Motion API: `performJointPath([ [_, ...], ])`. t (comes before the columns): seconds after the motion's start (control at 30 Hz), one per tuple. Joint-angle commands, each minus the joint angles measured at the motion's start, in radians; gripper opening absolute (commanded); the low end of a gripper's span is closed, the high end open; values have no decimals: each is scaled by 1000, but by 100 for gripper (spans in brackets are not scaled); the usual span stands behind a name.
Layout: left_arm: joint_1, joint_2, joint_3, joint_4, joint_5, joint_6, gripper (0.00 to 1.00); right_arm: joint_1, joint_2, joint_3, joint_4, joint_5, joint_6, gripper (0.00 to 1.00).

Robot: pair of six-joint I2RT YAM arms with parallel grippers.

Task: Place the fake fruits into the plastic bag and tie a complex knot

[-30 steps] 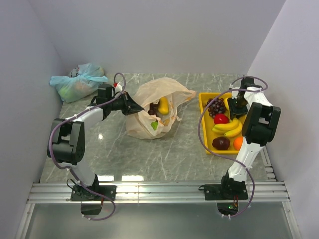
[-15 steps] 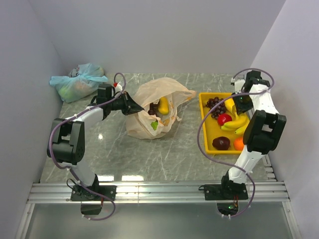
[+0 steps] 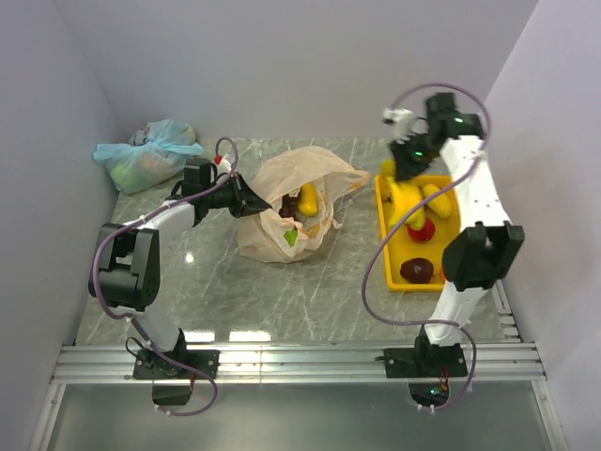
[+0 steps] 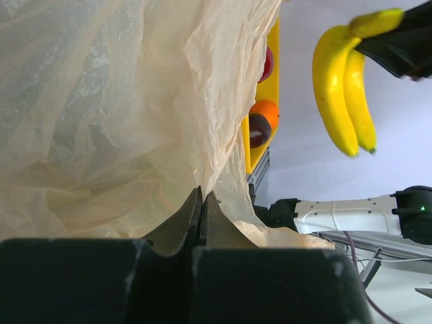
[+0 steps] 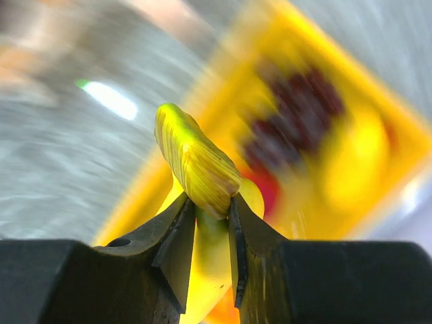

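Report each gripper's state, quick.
Left gripper: shut, pinching the plastic bag.
Right gripper: shut on the banana bunch.

A grey-green marbled stone desk (image 3: 310, 282) is closed in on three sides by plain pale lilac-white walls (image 3: 300, 66); a ribbed aluminium rail (image 3: 300, 362) runs along its near edge; soft white glare patches (image 3: 230, 335) lie on the stone.

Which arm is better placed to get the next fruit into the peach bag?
Right. The right end effector grips the bananas, lifted above the tray; the left end effector is shut on the edge of the plastic bag.
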Motion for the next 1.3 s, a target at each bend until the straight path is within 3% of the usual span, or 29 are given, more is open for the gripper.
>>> performJointPath([
  [0.0,-7,-36,46,-18,37,49,0,195,46,161,-85,-160,-5,0],
  [0.2,-13,-45,66,-45,42,86,0,430,273,383,-151,-159,-31,0],
  [0.37,-21,-50,65,-32,34,75,0,537,332,355,-111,-145,-59,0],
  [0.53,-23,-61,82,-23,46,74,0,548,324,253,-75,-118,-64,0],
  [0.63,-33,-74,79,-51,48,121,0,550,372,271,-46,-49,-27,0],
  [0.8,-50,-90,79,-135,31,202,0,534,540,591,-107,17,62,0],
  [0.97,-61,-96,88,-210,30,279,0,534,437,420,53,65,105,0],
  [1.27,-69,-91,91,-252,36,324,0,482,417,458,246,82,499,0],
])
